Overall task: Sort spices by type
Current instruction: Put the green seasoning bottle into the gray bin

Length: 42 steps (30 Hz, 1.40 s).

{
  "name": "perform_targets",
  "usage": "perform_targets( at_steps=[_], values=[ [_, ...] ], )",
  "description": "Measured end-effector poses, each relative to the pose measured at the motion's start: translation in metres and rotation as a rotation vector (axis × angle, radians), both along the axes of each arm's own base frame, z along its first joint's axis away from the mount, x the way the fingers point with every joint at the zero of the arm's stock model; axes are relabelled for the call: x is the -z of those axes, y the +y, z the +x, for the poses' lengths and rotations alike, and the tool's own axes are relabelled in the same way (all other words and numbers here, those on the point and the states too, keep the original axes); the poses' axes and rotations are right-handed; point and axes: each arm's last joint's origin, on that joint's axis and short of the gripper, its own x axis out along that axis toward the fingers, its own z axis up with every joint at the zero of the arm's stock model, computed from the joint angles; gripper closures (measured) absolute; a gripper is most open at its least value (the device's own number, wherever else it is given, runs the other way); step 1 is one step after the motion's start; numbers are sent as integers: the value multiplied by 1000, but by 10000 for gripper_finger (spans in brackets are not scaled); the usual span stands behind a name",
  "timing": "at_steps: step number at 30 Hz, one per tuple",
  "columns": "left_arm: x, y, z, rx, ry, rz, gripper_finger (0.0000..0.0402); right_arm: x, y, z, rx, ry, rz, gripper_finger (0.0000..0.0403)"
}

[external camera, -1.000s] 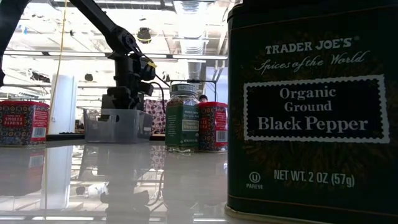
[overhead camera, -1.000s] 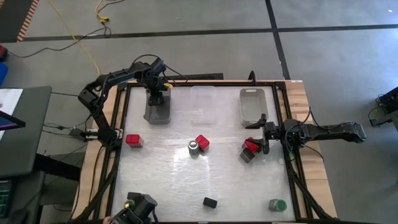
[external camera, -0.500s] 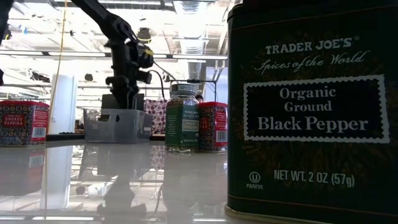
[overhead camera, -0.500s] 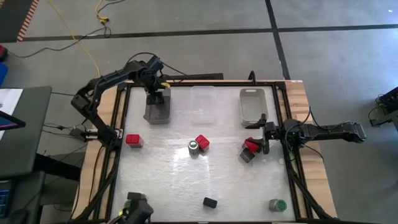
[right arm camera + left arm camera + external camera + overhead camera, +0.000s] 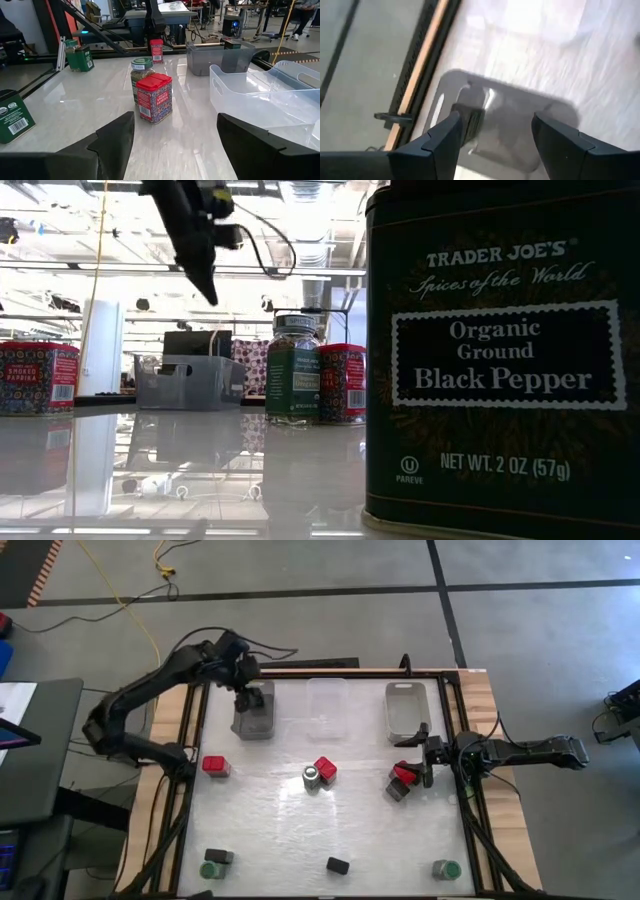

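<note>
Three bins (image 5: 327, 706) line the table's (image 5: 280, 830) far edge, spices (image 5: 320, 773) scattered nearer.

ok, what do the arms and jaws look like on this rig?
Both arms are dark, slim and jointed, with black cables looping off the left arm and running along the right arm. Each ends in two dark, flat, wedge-shaped jaws. No markings are legible.

Three red boxes stand on the counter (image 5: 270, 830): one (image 5: 214, 766) at the left, one (image 5: 325, 769) mid-counter, one (image 5: 404, 774) at the right.

There are three round jars (image 5: 312, 777) (image 5: 211, 868) (image 5: 445, 868).

Four black boxes appear: one (image 5: 338, 865) at the near edge, one (image 5: 397, 791) by the right red box, one (image 5: 224, 857) beside the near-left jar, and one (image 5: 470, 117) inside the left bin.

There are three bins (image 5: 240, 726) (image 5: 327, 726) (image 5: 405, 690).
</note>
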Motion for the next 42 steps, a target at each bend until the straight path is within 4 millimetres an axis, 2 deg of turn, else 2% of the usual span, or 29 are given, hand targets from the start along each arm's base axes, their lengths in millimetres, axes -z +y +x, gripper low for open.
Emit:
perform_targets(
  at_steps=[5,12,21,24,34,39,42],
  values=[
    [-14,-13,-1,-8,-92,36,173,0,0,0,0,-1,0,91],
    [-15,-18,0,-41,-113,2,158,0,0,0,0,0,0,91],
    [-16,-17,0,-51,-127,5,61,0,0,0,0,0,0,91],
    [-16,-17,0,-51,-124,3,40,0,0,0,0,0,0,91],
    [-16,-16,0,-147,-154,-28,37,0,0,0,0,0,0,91],
    [-17,-12,-3,-341,-139,49,38,0,0,0,0,0,0,91],
    [-17,-17,1,-431,-119,120,38,0,0,0,0,0,0,91]
  ],
)
